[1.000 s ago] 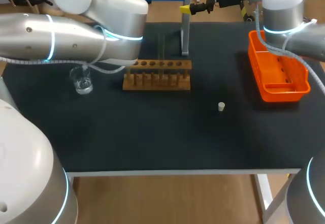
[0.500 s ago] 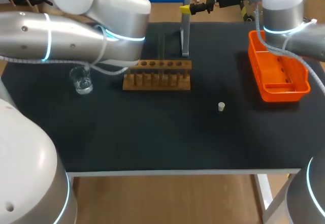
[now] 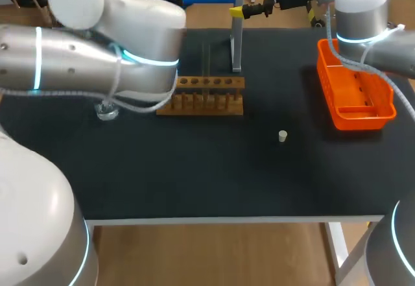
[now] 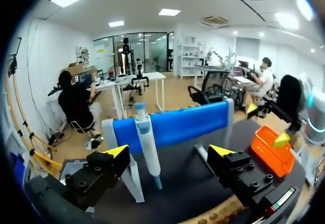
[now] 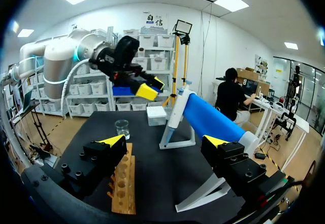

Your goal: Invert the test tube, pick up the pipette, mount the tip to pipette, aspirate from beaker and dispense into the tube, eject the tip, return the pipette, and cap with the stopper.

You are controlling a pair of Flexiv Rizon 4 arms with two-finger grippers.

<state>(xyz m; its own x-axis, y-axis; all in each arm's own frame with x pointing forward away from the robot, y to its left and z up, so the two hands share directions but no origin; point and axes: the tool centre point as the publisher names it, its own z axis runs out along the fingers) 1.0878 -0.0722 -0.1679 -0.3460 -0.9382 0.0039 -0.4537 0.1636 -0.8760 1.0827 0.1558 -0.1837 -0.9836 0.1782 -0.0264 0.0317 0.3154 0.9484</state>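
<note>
Dark surface (image 3: 194, 169), wooden rack (image 3: 201, 96), beaker (image 5: 122, 128) left of it, pipette (image 4: 147, 145) upright, orange tray (image 3: 356, 98), stopper (image 3: 283, 136), my left fingers (image 4: 117, 151) and right fingers (image 5: 112, 140) spread, empty.

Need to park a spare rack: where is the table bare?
The widest bare patch is the front of the table, between the rack and the near edge, left of the stopper. A smaller gap lies between stopper and basket. The back is crowded: stand, rack, and the beaker under the left arm.
</note>
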